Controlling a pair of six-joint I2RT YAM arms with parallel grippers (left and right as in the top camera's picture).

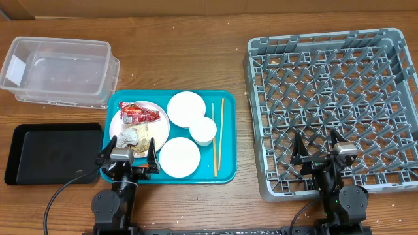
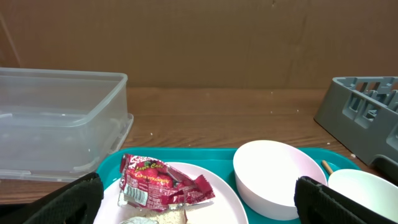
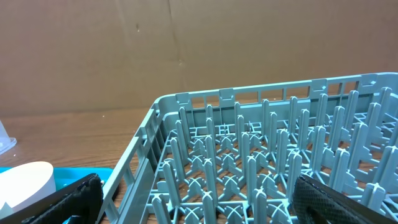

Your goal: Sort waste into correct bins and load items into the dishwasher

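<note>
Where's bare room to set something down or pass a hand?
Bare wood: the strip between teal tray and dish rack, and the wide patch behind the tray, between clear tub and rack. Black tray, tub and rack hold nothing. Crowded: teal tray, packed with dishes, wrapper, chopsticks.

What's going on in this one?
Nothing has been picked up yet. The left arm sits at the near edge of the teal tray, the right arm over the grey dish rack, both with jaws open and empty. The wrapper, tissue, bowls, cup and chopsticks all lie on the tray; the clear tub and black tray are empty.
</note>
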